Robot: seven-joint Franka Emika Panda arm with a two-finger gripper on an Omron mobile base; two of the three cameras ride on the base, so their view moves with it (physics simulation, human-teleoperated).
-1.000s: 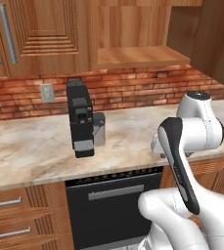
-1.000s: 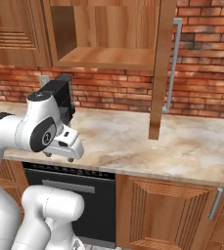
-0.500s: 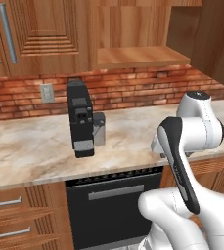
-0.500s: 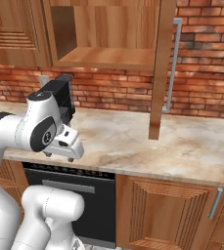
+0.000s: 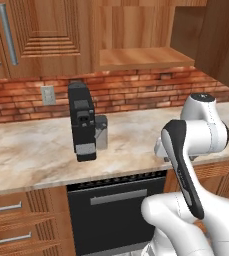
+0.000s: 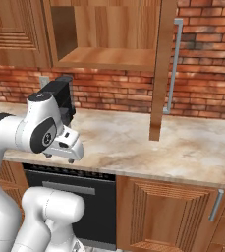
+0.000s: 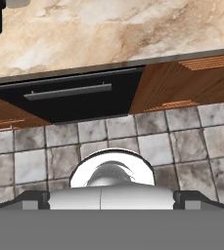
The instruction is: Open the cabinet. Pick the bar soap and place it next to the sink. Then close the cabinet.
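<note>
Cabinet (image 6: 104,39) door (image 6: 159,69) stands swung wide, edge-on toward me in the right base view, its long silver bar handle (image 6: 174,64) running down the far face against the brick wall (image 6: 202,93). It's warm-brown wood, and the plain shelf (image 5: 143,57) inside looks bare from both base cameras; I can't pick out the bar soap anywhere on it or on the counter.

My gripper (image 6: 65,147) sits low at the counter's front edge, just over the black oven (image 6: 79,197), and from the wide set of the finger mounts at the bottom of the hand view I read the jaws as fully spread with nothing between them. The hand camera looks down past the counter lip at the oven handle (image 7: 67,92) and the grey floor tiles (image 7: 147,141).

The marble counter (image 6: 182,147) runs open to the right of the arm, under the hanging door's lower edge. On the left, the black coffee machine (image 5: 81,122) stands midway back, near the wall, with free surface in front of it. The open door juts out over the counter, narrowing the way up to the shelf from the right.
</note>
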